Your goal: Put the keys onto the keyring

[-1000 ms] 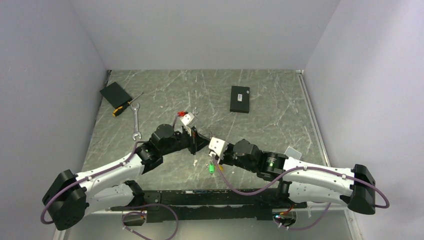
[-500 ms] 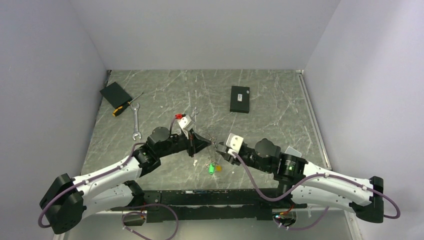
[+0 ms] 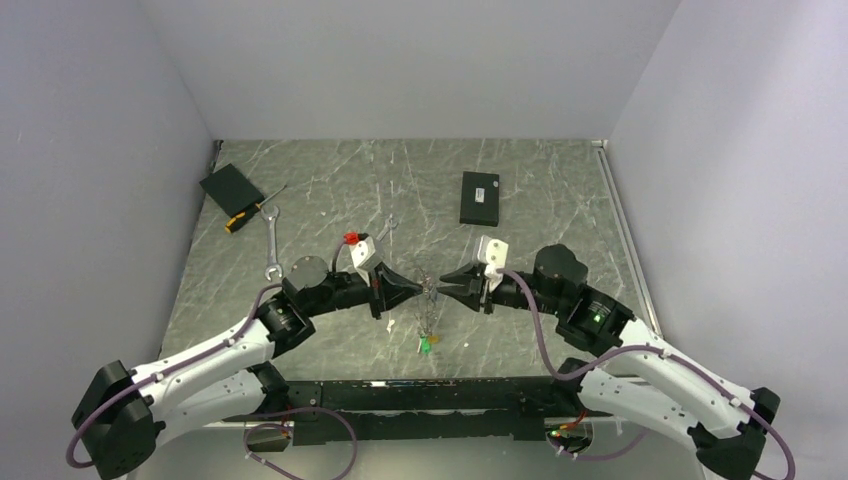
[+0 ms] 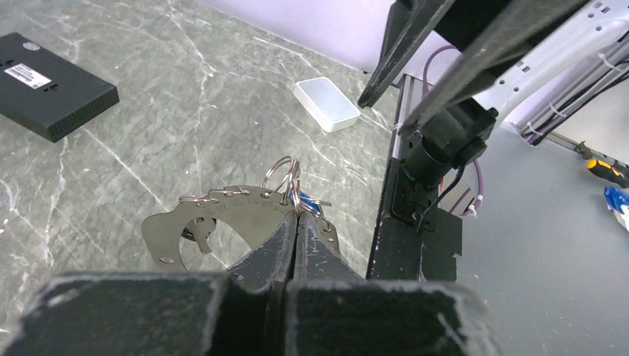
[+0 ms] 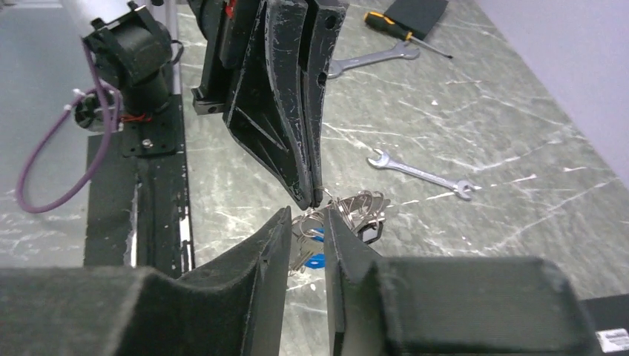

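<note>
**A:** Start with the big things. What carries it all?

**B:** A grey marbled bench. The two arms reach in over it, and their tips nearly meet at its middle.

**A:** How is the left hand?

**B:** Its fingers are pressed together, and they pinch the edge of the keyring.

**A:** And the right hand?

**B:** Its fingers are slightly spread, with a narrow gap between them. It points straight at the left hand's tips. In the left wrist view its tips stop just short of the metal.

**A:** What else lies around?

**B:** A black box lies flat on the far side of the right hand. A wrench and a screwdriver lie well out to the far left of the left hand. A smaller wrench lies just beyond the hands.

**A:** So where exactly is the keyring?

**B:** It sits between the two hands, at the left hand's fingertips, with a few small wire rings bunched on it.

**A:** And the keys?

**B:** The blue-headed ones cluster right at the left hand's tips, and they show through the right hand's gap. A green-headed key sits on the near side of both hands. I cannot tell whether it rests on the bench.
</note>
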`<state>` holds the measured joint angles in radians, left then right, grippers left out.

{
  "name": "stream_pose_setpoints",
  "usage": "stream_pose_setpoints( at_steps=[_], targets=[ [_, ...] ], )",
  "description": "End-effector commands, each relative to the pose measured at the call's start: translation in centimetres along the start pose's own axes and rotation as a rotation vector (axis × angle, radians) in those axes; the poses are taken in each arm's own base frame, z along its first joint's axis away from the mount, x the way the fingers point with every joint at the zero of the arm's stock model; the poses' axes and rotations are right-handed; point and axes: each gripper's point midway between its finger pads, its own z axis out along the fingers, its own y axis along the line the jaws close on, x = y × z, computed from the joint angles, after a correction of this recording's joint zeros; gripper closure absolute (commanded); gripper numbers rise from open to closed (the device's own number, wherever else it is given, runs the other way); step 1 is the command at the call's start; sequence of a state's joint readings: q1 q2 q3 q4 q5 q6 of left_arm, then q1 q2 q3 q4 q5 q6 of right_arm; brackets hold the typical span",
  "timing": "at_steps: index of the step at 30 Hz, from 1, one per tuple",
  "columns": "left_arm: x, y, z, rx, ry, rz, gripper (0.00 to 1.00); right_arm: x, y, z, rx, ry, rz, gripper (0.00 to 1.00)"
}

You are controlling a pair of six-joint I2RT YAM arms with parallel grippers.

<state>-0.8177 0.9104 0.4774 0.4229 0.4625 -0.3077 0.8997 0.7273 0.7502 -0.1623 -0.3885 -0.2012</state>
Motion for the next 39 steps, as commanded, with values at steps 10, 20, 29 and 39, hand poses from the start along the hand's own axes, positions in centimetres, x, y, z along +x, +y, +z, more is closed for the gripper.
stream_pose_setpoints(
  at_steps=[10, 20, 29, 39],
  targets=[
    [-3.3, -2.2, -0.3, 0.104, -0.081, 0.124, 1.0, -1.2, 2.6, 0.9, -0.226, -0.021, 0.055, 0.79],
    [-3.1, -3.2, -0.5, 0.167, -0.072, 0.133, 1.0, -0.5, 1.5, 1.6, -0.182, 0.005, 0.045, 0.74],
    [-2.8, -4.0, -0.6, 0.213, -0.067, 0.13, 1.0, 0.5, 0.7, 2.2, -0.149, 0.047, 0.035, 0.74],
    [-2.4, -4.3, -0.7, 0.233, -0.052, 0.122, 1.0, 0.4, 0.4, 2.3, -0.134, 0.045, 0.031, 0.74]
  ],
)
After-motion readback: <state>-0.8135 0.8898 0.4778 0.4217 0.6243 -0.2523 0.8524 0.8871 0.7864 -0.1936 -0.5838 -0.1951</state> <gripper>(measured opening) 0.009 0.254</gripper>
